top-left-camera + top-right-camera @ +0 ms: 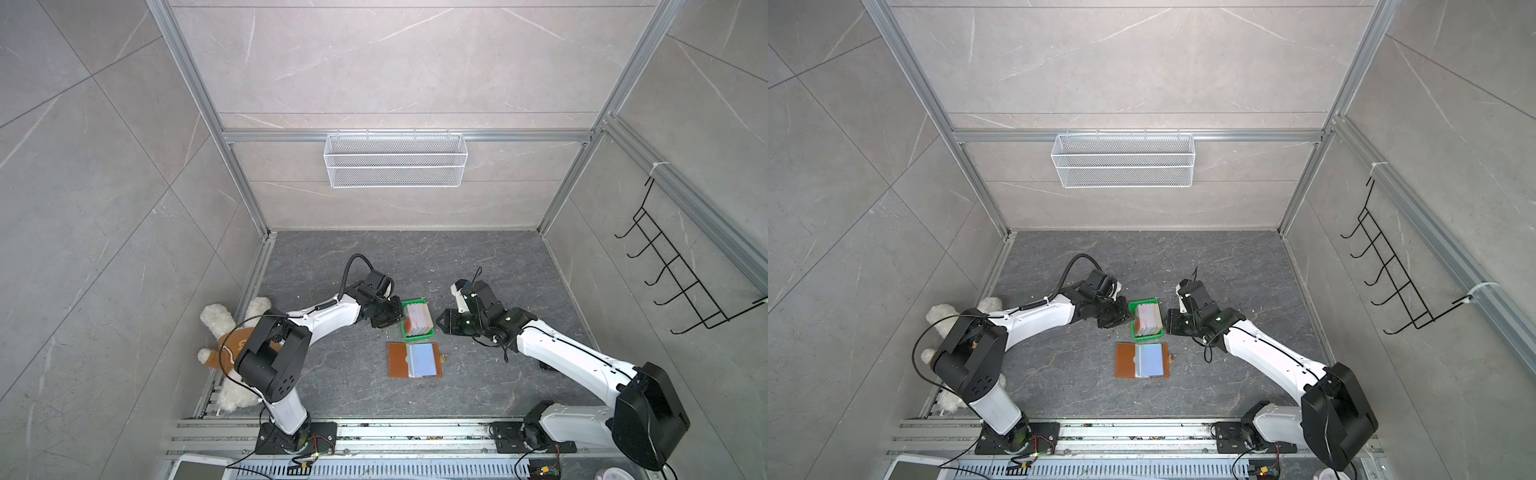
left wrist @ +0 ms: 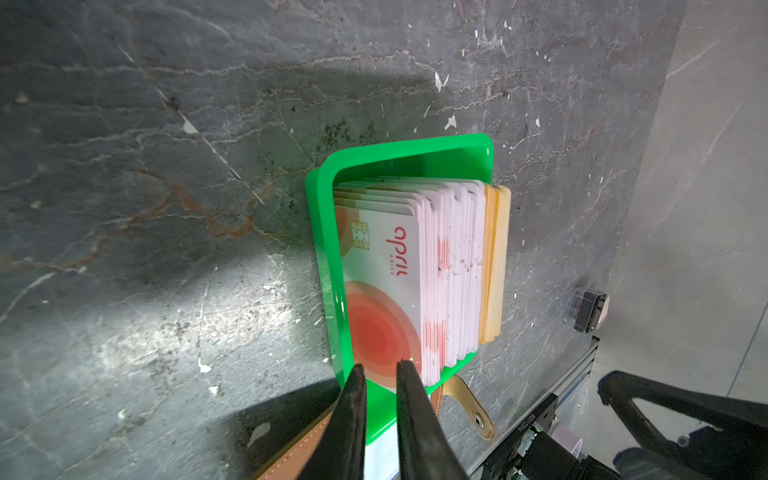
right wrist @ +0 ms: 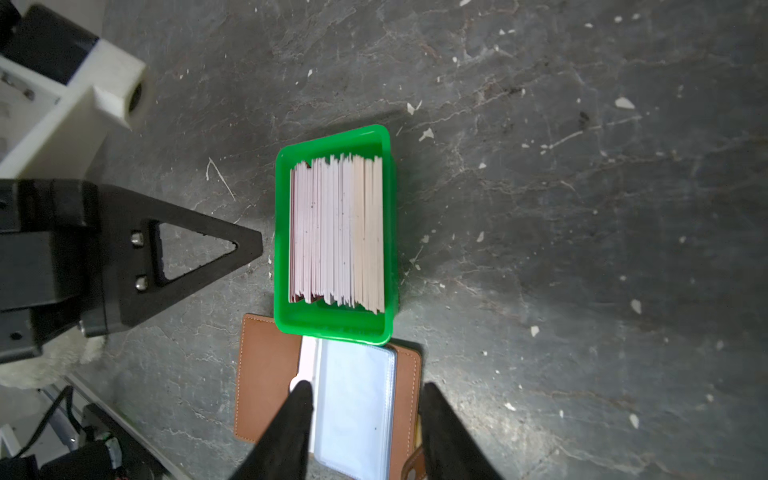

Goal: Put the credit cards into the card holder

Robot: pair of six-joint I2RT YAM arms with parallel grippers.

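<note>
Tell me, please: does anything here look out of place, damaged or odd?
A white and brown plush toy lies by the left edge of the table, partly under the left arm, unrelated to the cards. Small pale flecks litter the dark tabletop. Nothing else stands out.

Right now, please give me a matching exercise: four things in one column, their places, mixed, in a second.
1 credit cards
2 card holder
3 white wire basket
4 plush toy

a lies open on the table
b hangs on the back wall
c stand on edge in the green tray
d lies at the table's left edge

Pairs: 1-c, 2-a, 3-b, 4-d
</note>
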